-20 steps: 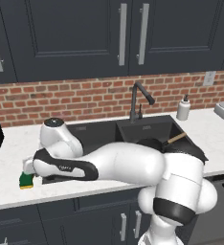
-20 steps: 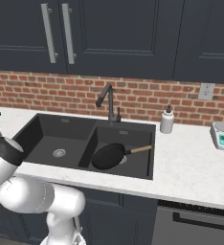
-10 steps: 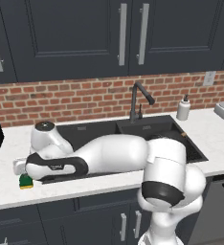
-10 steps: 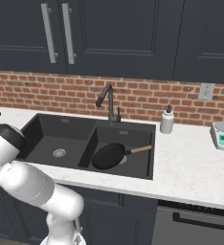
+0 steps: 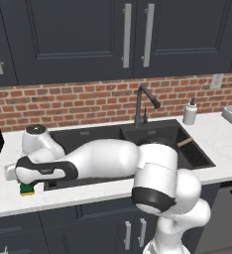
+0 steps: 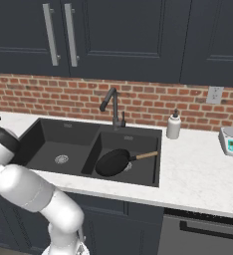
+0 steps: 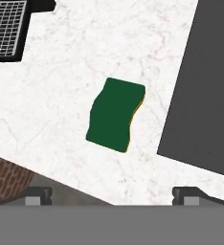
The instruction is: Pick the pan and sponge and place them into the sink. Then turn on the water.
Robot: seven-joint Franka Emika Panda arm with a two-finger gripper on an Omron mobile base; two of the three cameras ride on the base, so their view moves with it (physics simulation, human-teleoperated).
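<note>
the white arm has swung further left and lower over the last second: a second ago its hand hung above the small green-topped, yellow-bodied rectangular sponge (image 5: 26,189), and now the hand sits low over it at the left end of the white marble surface (image 5: 4,198). the base has not moved; the cabinets and brick wall sit in the same place in both base views.

from the hand view, the two-finger tool (image 7: 113,194) stands with its tips wide apart, nothing between them yet. the sponge lies flat, green side up, above the tips and about on the midline, on bare marble. it is just beside the edge of the large matte black double-basin sink (image 7: 205,95) but apart from it. a dark wire-grid object (image 7: 6,28) sits well apart at the upper left.

the round black frying pan with its straight tan wooden handle (image 6: 119,162) already rests in the right basin, tilted, its handle leaning up toward the right wall. so the pan half of the job looks done, and the sponge is the step in hand.

the tall dark gooseneck faucet (image 6: 112,106) stands behind the divider, and no water runs from it. judging from this, the approach is nearly finished. the tool needs a last descent to the sponge. after that come the carry to the sink and the tap.
</note>
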